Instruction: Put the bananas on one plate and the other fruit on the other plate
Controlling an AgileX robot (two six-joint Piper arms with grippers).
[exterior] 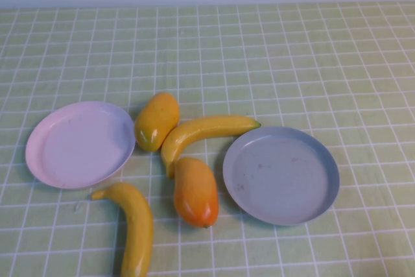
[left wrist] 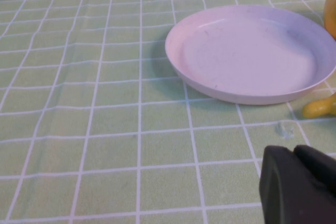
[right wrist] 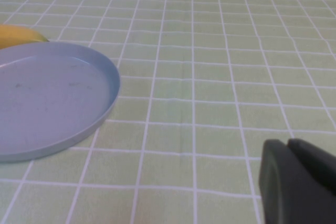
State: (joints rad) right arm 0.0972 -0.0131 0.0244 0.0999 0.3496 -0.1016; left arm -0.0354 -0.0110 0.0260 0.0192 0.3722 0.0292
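Lying on a counter covered in a green cloth gridded with white lines are six items, none stacked on another.

Pink plate: round, shallow, pale; toward the robot's left. Nothing lies in it.

Grey-blue plate: round, shallow, the slightly larger of the two; toward the robot's right. Nothing lies in it; faint marks show on its floor.

Far mango: plump, yellow-orange with a greenish end; just beside the pink plate's right rim, whether touching it cannot be told.

Near mango: deeper orange; between the two plates, close to the grey-blue plate's left rim.

Upper banana: long, curved, yellow, dark-tipped; stretches from just above the near mango up toward the far rim of the grey-blue plate, passing close beside the far mango.

Lower banana: curved, yellow; below the pink plate, its stem end just off that plate's near rim, its other end running out of the high view's bottom edge.

Left gripper: a dark part only, seen in the left wrist view near the pink plate; its fingers are together, holding nothing.

Right gripper: a dark part only, seen in the right wrist view beside the grey-blue plate; it is likewise shut, holding nothing.
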